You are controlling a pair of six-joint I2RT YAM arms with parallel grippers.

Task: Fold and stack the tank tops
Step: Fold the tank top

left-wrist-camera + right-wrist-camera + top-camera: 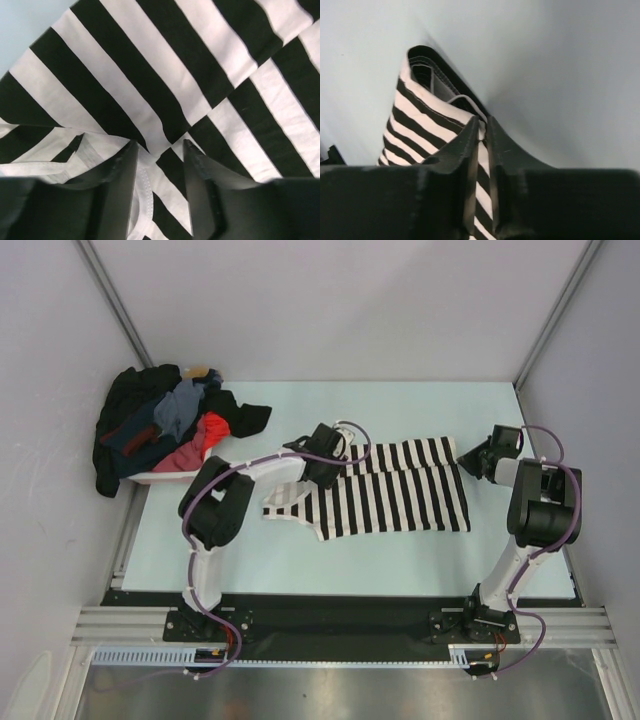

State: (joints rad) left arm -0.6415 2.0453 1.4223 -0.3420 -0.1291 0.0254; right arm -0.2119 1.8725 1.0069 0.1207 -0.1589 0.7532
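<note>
A black-and-white striped tank top (400, 495) lies folded across the middle of the pale table, its white strap end at the left. My left gripper (335, 462) hangs over its upper left part. In the left wrist view it (160, 145) stands open just above the striped cloth (165, 65), gripping nothing. My right gripper (465, 462) is at the top's upper right corner. There its jaws (483, 122) are shut on a lifted fold of the striped cloth (415, 110). A dark navy garment with red trim (135, 435) lies in the heap at the left.
At the back left stands a white basket (160, 476) with a heap of dark, grey and red clothes (190, 415) spilling over its rim. Grey walls close in the table (250, 550) on the left, back and right.
</note>
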